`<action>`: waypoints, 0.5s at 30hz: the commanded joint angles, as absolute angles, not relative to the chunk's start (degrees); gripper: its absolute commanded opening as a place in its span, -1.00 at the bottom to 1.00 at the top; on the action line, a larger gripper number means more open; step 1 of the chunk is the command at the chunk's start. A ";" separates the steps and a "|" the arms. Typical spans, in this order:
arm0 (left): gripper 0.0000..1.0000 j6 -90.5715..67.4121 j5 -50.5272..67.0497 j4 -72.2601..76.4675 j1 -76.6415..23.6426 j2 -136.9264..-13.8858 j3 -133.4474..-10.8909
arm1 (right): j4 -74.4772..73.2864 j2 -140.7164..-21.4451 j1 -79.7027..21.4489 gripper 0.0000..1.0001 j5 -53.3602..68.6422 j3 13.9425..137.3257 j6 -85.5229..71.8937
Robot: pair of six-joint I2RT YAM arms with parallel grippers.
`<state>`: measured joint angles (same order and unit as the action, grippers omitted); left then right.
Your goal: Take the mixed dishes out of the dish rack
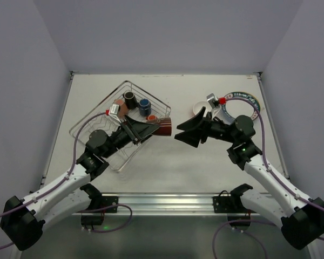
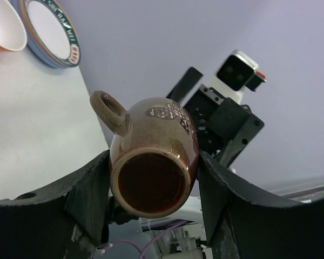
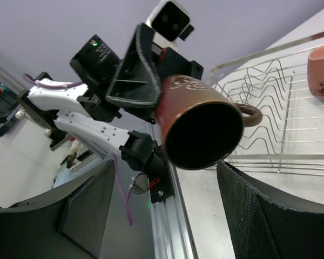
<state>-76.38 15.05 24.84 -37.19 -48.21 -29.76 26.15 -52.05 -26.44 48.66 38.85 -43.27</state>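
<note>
So the left hand [image 1: 153, 129] is gripping the brown mug [image 1: 164, 128] by its sides, down near the base. It's holding it tipped over on its side, up in the air and just past the edge of the dish rack [image 1: 148, 97]. The mug's mouth is pointing across at the right hand [image 1: 186, 132], and from the left wrist view the handle is sticking up and off to one side.

The right hand is sitting right in front of the mug with its jaws spread wide. The fingertips are still just short of the rim, and as far as I can see there's a gap, so nothing is touching yet.

Inside the rack, the black mug [image 1: 129, 97] and the blue-lined mug [image 1: 144, 103] are standing near the far side. The orange mug [image 1: 151, 117] is sitting closer to the left hand, and the pink mug [image 3: 320, 70] is standing upright on the wavy wires.

Over on the right of the worktop [image 1: 167, 167], the pattern-rimmed white plate [image 1: 243, 102] is lying on top of a blue plate [image 2: 53, 60]. The orange bowl [image 1: 197, 110] is sitting just beside them, with the right arm partly covering all of it.
</note>
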 commanded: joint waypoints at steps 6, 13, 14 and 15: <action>-1.00 -82.26 14.42 38.40 -40.17 -49.39 -28.48 | 30.84 -56.42 -29.18 0.33 46.93 40.87 -40.52; -1.00 -83.85 14.68 41.83 -41.22 -52.03 -27.25 | 34.98 -59.67 -32.08 -0.01 49.39 41.66 -41.40; -1.00 -83.85 14.94 42.18 -41.31 -52.29 -27.07 | 35.33 -59.94 -32.25 -0.09 49.13 41.57 -41.31; -1.00 -83.93 15.03 42.27 -41.31 -52.29 -27.07 | 35.51 -60.38 -32.43 -0.33 49.13 41.57 -41.22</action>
<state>-82.13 14.76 34.83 -40.82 -52.47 -27.07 30.28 -59.77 -31.88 48.14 39.22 -41.98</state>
